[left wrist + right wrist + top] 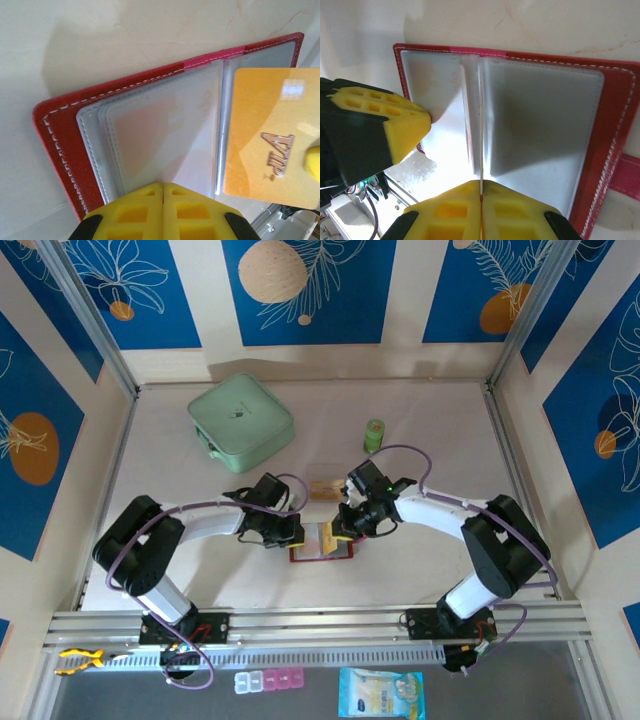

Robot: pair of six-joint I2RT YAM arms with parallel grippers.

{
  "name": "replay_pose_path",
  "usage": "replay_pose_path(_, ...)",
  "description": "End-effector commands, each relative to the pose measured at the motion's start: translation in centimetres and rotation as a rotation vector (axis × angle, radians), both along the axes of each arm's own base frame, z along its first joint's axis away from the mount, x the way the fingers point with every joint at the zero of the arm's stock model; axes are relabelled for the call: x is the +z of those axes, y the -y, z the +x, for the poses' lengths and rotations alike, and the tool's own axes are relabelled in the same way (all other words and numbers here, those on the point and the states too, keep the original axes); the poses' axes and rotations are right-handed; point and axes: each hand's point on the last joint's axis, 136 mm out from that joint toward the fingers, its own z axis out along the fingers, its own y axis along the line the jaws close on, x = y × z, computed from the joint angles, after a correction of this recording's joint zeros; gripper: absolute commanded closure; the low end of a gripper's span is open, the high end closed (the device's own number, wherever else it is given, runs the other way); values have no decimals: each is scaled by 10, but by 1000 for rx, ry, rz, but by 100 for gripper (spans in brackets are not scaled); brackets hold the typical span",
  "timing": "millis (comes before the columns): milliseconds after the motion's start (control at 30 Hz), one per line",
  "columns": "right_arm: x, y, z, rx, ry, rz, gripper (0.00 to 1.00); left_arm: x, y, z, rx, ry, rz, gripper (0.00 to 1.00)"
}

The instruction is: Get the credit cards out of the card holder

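The dark red card holder (300,555) lies open on the table between both arms, its clear sleeves (165,135) facing up. My left gripper (163,186) is shut, its tips pinching the left sleeves. My right gripper (481,182) is shut on a yellow-orange credit card (265,135) marked VIP, which stands edge-on (481,125) over the holder's (615,125) middle fold. The left gripper's fingers (395,125) press the holder's left page. A tan card (323,490) lies flat on the table just behind the holder.
A mint-green square case (240,420) sits at the back left and a small green roll (374,435) at the back right. Metal rails (320,625) run along the near edge, with pill boxes (268,680) and a packet (380,692) beyond them.
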Motion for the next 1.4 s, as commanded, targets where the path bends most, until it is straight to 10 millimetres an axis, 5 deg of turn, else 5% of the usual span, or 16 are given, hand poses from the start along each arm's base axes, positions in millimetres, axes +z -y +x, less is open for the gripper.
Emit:
replay_pose_path(0, 22, 2, 3, 7, 47, 20, 92, -1, -11, -4, 3, -4, 56, 98)
replay_pose_path(267, 51, 17, 11, 156, 195, 39, 92, 11, -8, 3, 6, 23, 37, 94)
replay_pose_path(567, 69, 30, 26, 610, 513, -30, 91, 26, -14, 14, 39, 109, 10, 90)
replay_pose_path(800, 75, 44, 61, 891, 659, -224, 98, 38, -26, 18, 81, 169, -2, 89)
replay_pose_path(1367, 80, 16, 130, 1153, 758, -310, 98, 45, -46, 18, 132, 183, 12, 90)
